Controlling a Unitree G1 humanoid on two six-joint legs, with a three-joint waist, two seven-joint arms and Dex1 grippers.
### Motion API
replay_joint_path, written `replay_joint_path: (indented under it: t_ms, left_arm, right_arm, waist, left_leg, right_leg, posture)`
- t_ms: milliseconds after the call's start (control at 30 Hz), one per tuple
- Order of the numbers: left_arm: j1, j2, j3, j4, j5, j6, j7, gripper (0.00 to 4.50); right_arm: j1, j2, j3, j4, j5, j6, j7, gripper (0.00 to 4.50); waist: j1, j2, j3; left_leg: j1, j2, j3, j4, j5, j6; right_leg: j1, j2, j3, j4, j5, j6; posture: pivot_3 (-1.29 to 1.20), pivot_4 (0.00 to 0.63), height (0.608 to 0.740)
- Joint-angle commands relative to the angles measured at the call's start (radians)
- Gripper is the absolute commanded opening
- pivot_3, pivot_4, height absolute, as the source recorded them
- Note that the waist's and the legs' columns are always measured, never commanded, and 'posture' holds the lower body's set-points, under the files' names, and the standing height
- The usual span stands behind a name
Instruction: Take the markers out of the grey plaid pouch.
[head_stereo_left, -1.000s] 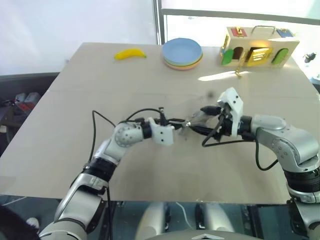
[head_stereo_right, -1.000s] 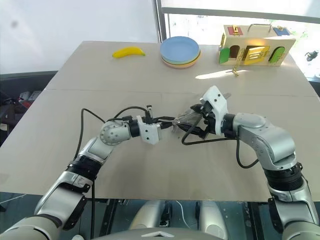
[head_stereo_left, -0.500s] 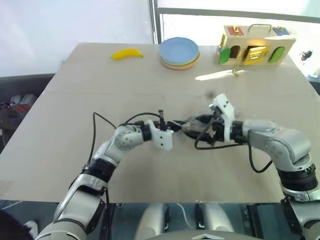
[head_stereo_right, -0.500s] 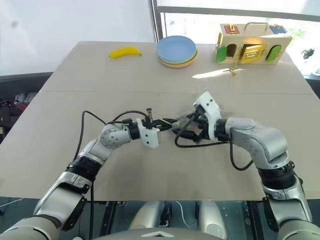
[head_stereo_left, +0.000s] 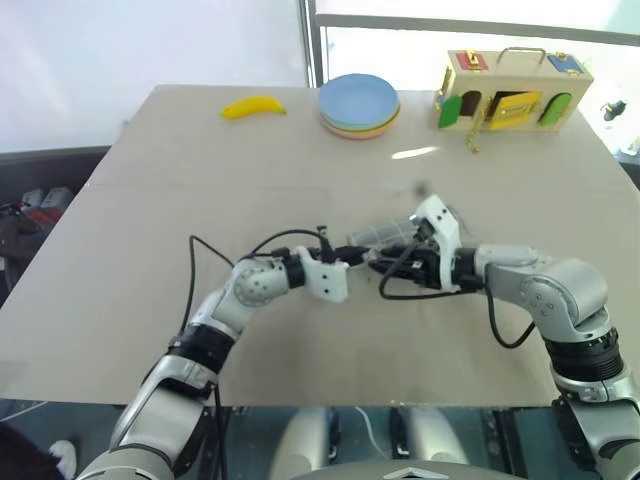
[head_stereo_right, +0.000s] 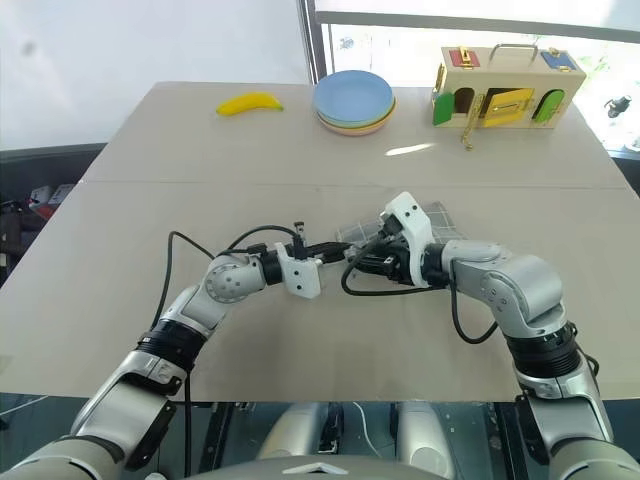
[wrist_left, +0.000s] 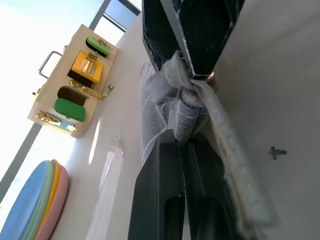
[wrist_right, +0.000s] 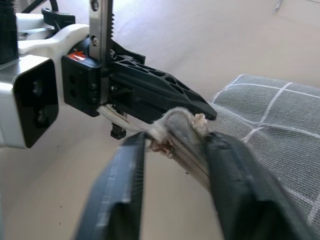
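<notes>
Both grippers meet at the near-left corner of the grey plaid pouch (head_stereo_right: 400, 225), which is held up off the table (head_stereo_left: 150, 200) at that end, right of centre. From the head views, the left gripper (head_stereo_left: 357, 262) reaches in from the left and the right gripper (head_stereo_right: 362, 262) from the right, tips almost touching; the pouch corner between them is too small there to read.

Left wrist view fills that in: the left gripper's fingers (wrist_left: 165, 180) are pressed together on a bunched grey tab with a pale cord at the pouch's end, and the other gripper's black fingers come in from the opposite side at the same knot.

Right wrist view: the right gripper's two fingers (wrist_right: 125, 185) straddle the pouch's seamed edge and frayed cord end, close on either side (whether they actually squeeze it, I cannot tell). Grid fabric of the pouch spreads beyond.

Far edge of the table, seen from the head views: yellow banana (head_stereo_left: 253, 105), stack of plates (head_stereo_left: 361, 104), wooden latch box (head_stereo_left: 513, 92). Left wrist view catches the plates and box too.
</notes>
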Motion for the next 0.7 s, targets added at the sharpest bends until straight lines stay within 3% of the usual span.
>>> replay_joint_path:
  t_ms: [33,200,500,700]
  left_arm:
    - [0.000,-0.001,0.010,-0.037,-0.032,-0.001,0.000,0.00]
    - [-0.001,0.000,0.008,-0.028,-0.033,0.000,-0.004,0.00]
    - [0.012,-0.005,0.011,-0.024,-0.095,0.035,-0.028,0.00]
    - [0.020,-0.024,0.029,-0.039,-0.163,0.098,-0.045,0.00]
  right_arm:
    - [-0.020,0.006,-0.016,-0.023,0.006,-0.012,-0.005,0.03]
    - [-0.024,0.041,-0.051,-0.019,0.025,-0.016,-0.022,0.03]
    - [-0.024,0.179,-0.233,0.000,0.159,0.042,-0.114,0.03]
    - [-0.005,0.202,-0.289,0.007,0.199,0.053,-0.162,0.03]
  waist:
    - [0.000,0.000,0.000]
    - [0.000,0.000,0.000]
    - [-0.001,0.000,0.000]
    - [-0.001,0.000,0.000]
  left_leg:
    - [0.000,0.000,0.000,0.000,0.000,0.000]
    - [0.000,0.000,0.000,0.000,0.000,0.000]
    - [0.000,0.000,0.000,-0.001,0.000,0.000]
    - [0.000,0.000,0.000,-0.001,0.000,0.000]
  right_leg:
    - [0.000,0.000,0.000,0.000,0.000,0.000]
    - [0.000,0.000,0.000,0.000,0.000,0.000]
    - [0.000,0.000,0.000,0.000,0.000,0.000]
    - [0.000,0.000,0.000,0.000,0.000,0.000]
  posture:
    - [0.00,0.150,0.740]
    - [0.00,0.150,0.740]
    - [0.00,0.150,0.740]
    - [0.00,0.150,0.740]
